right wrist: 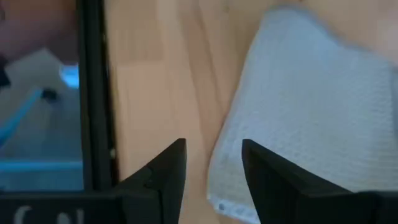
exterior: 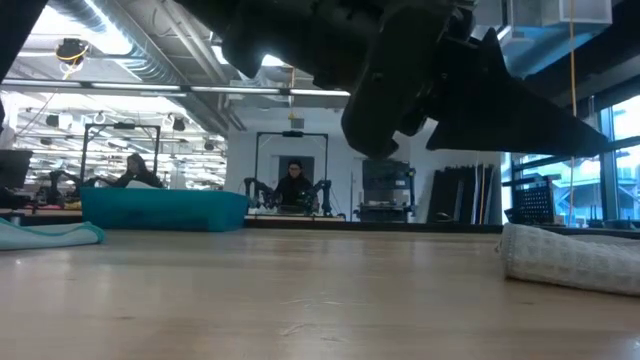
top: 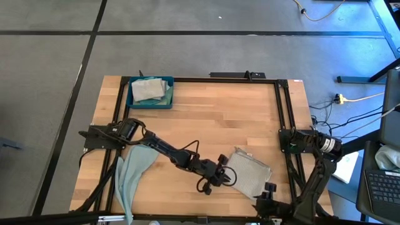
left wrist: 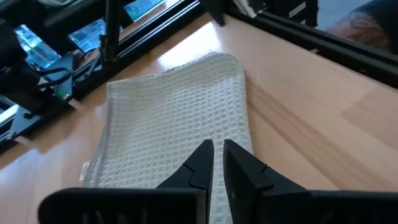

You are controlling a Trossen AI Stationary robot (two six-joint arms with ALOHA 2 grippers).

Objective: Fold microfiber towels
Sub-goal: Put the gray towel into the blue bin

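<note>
**Folded grey towel between two grippers**

Wooden table (top: 206, 125) carries a blue tray (top: 150, 103) far left. Folded grey towel (top: 249, 172) lies near right; teal towel (top: 134, 172) hangs near left. Left gripper (top: 224, 177), fingers pressed together, empty, hovers above the grey towel's left edge. Right gripper (top: 270, 187) is spread at its near-right corner.

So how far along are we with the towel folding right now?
Done: folded towels sit in the blue tray. In hand: a light grey towel lies folded on the table near the front right; the left gripper is at its edge with fingers nearly shut, and the right gripper is open at its other side. Left: a teal towel hangs unfolded over the front left edge.
</note>
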